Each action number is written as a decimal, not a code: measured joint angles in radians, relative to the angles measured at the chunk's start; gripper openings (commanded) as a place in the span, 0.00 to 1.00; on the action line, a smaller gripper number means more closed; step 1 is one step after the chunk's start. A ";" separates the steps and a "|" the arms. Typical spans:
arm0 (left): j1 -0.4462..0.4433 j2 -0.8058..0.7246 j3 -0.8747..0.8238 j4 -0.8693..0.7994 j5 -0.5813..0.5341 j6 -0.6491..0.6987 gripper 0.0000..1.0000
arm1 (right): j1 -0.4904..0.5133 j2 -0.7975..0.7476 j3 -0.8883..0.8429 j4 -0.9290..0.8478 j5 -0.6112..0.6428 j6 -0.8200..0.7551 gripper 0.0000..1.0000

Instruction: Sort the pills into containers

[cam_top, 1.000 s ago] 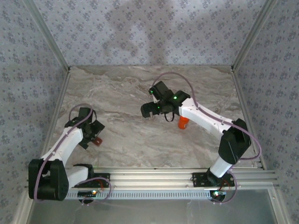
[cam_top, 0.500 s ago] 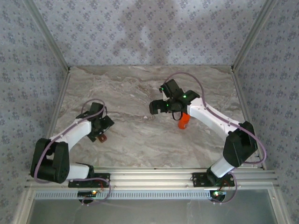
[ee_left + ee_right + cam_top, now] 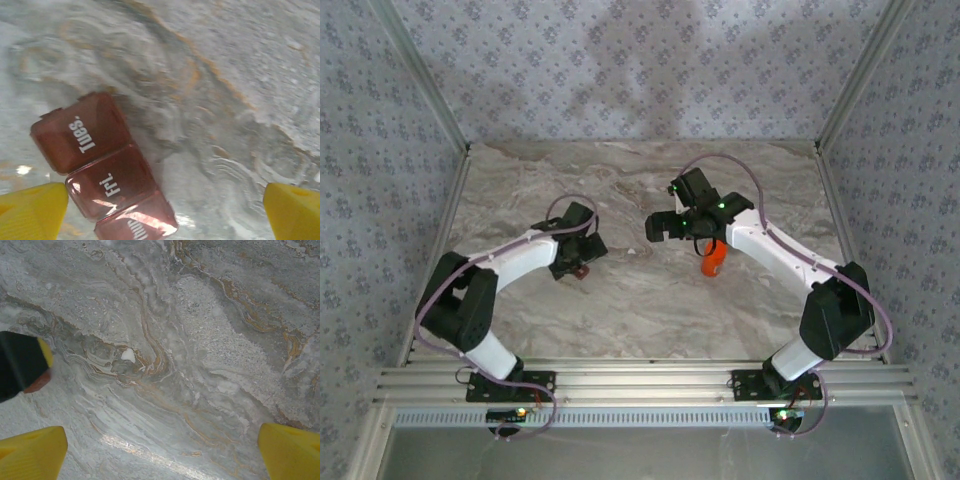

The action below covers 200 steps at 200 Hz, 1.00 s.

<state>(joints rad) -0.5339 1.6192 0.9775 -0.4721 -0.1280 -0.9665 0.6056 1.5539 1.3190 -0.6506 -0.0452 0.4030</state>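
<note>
The containers are a reddish-brown strip of lidded cells marked Tues., Fri. and Thur. It lies flat on the marble by my left gripper's left fingertip. My left gripper is open, with only the strip's end between the jaws. From above, the left gripper hovers left of centre, the strip peeking out under it. My right gripper is open and holds nothing. A small white pill lies on the marble ahead of the right gripper. An orange bottle lies under the right forearm.
The marble table is fenced by patterned walls and a metal rail along the near edge. The left gripper's black and yellow finger shows at the left of the right wrist view, so the two grippers are close together.
My left arm has swung right toward the table's centre, and the reddish-brown strip has shifted right with it. My right gripper has drifted slightly right. Both stay open.
</note>
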 measured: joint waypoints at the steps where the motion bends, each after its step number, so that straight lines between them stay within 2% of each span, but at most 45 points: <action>1: -0.003 0.004 0.004 0.001 0.000 0.000 1.00 | 0.000 -0.001 0.000 0.000 0.000 0.000 1.00; 42: -0.062 0.077 0.099 0.014 0.000 0.000 1.00 | -0.021 -0.039 -0.016 -0.004 -0.005 0.000 1.00; 58: -0.059 0.066 0.108 0.014 -0.001 0.004 1.00 | -0.026 -0.060 -0.021 -0.003 -0.011 -0.002 0.98; 78: -0.029 0.003 0.102 0.006 0.000 0.010 1.00 | -0.027 -0.080 -0.029 0.007 -0.051 -0.036 0.91; 103: 0.068 -0.166 0.050 0.009 0.000 0.016 1.00 | -0.003 -0.045 0.000 0.014 -0.139 -0.127 0.87; 130: 0.246 -0.312 -0.033 0.031 0.034 0.019 1.00 | 0.089 0.131 0.169 -0.035 -0.173 -0.305 0.83; 155: 0.389 -0.319 -0.084 0.044 0.102 0.031 1.00 | 0.179 0.319 0.320 -0.082 -0.157 -0.482 0.82; 200: 0.525 -0.284 -0.096 0.080 0.239 0.064 1.00 | 0.226 0.608 0.542 -0.163 -0.146 -0.668 0.82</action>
<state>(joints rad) -0.0090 1.3354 0.8814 -0.3923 0.1108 -0.9024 0.8318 2.1620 1.8610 -0.8135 -0.1913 -0.2646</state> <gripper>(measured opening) 0.997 0.820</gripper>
